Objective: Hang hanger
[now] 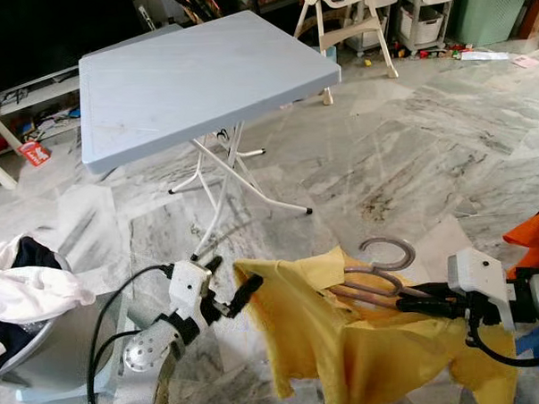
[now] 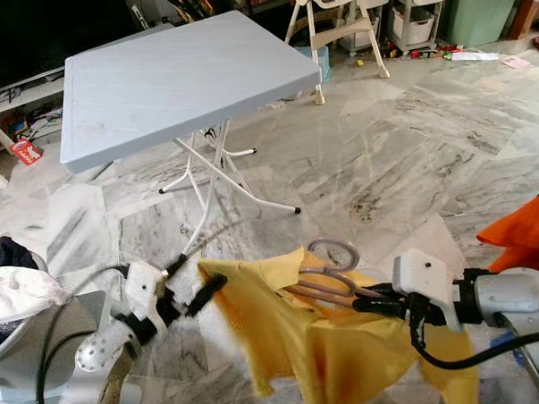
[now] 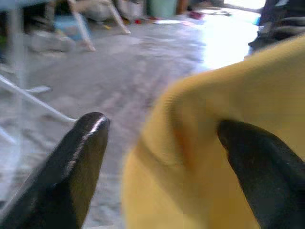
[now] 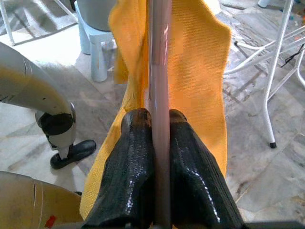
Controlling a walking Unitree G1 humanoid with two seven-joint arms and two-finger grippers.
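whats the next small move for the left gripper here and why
Probably close the left gripper on the yellow shirt: its fingers are open around the shirt's edge, while the right gripper is shut on the hanger inside the shirt.

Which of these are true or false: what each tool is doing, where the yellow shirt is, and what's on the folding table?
1. The right tool is shut on the hanger. True.
2. The yellow shirt lies flat on the folding table. False: it hangs in the air between the two arms, draped over the hanger, with the table standing beyond it.
3. The left tool is open, with a fold of the yellow shirt between its fingers. True.
4. The hanger's hook is already on a rail. False: the hook sticks up free above the shirt's collar.
5. The folding table has a stack of clothes on it. False: its grey top is bare.
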